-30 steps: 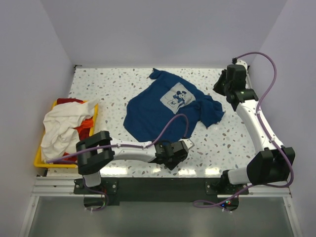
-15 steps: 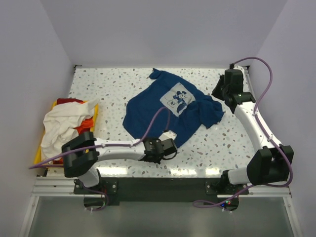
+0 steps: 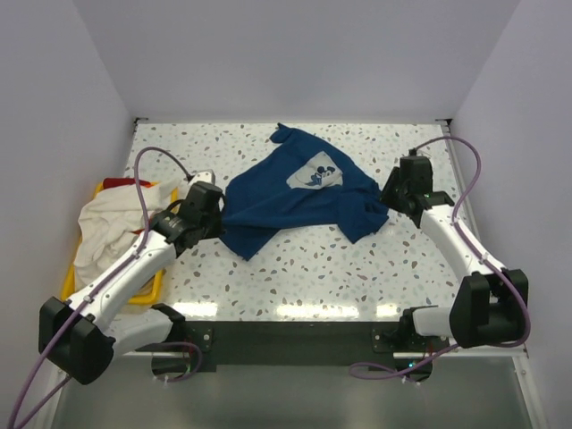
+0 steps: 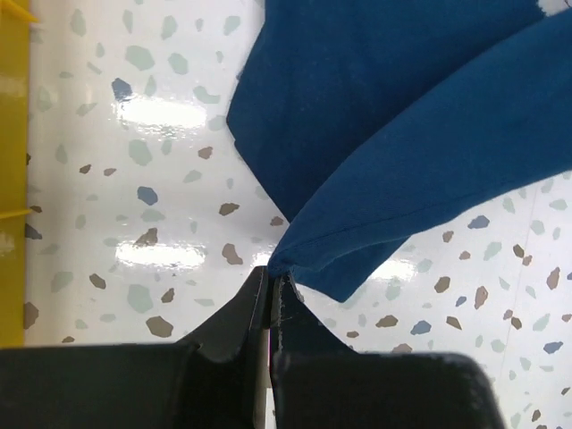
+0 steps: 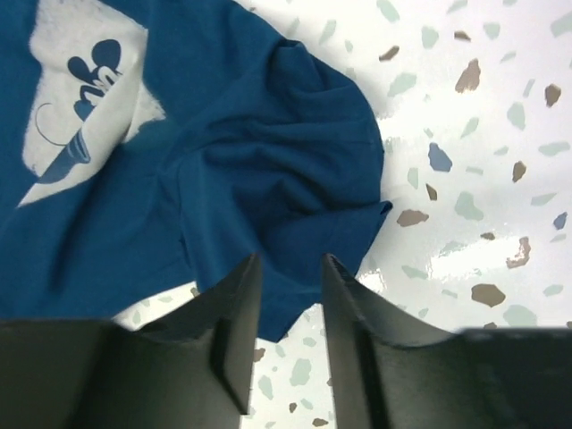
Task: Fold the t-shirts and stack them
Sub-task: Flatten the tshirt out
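A navy blue t-shirt (image 3: 295,192) with a white mouse print (image 3: 315,172) lies spread on the middle of the table. My left gripper (image 3: 210,214) is at its left side, shut on a pinched corner of the navy cloth (image 4: 402,107), which runs taut from the jaw tips (image 4: 271,273). At the right, my right gripper (image 3: 393,198) hovers open over the shirt's bunched sleeve (image 5: 295,170), with nothing between its fingers (image 5: 290,261). A cream-white t-shirt (image 3: 103,228) and red cloth (image 3: 121,183) lie heaped at the far left.
A yellow bin (image 3: 70,288) holds the heap of shirts at the table's left edge; its wall shows in the left wrist view (image 4: 11,179). White walls close off the left, back and right of the speckled table (image 3: 357,268).
My left gripper shut on the navy shirt's near edge and swung left with it, pulling the hem across. My right gripper moved nearer over the sleeve and opened wider.
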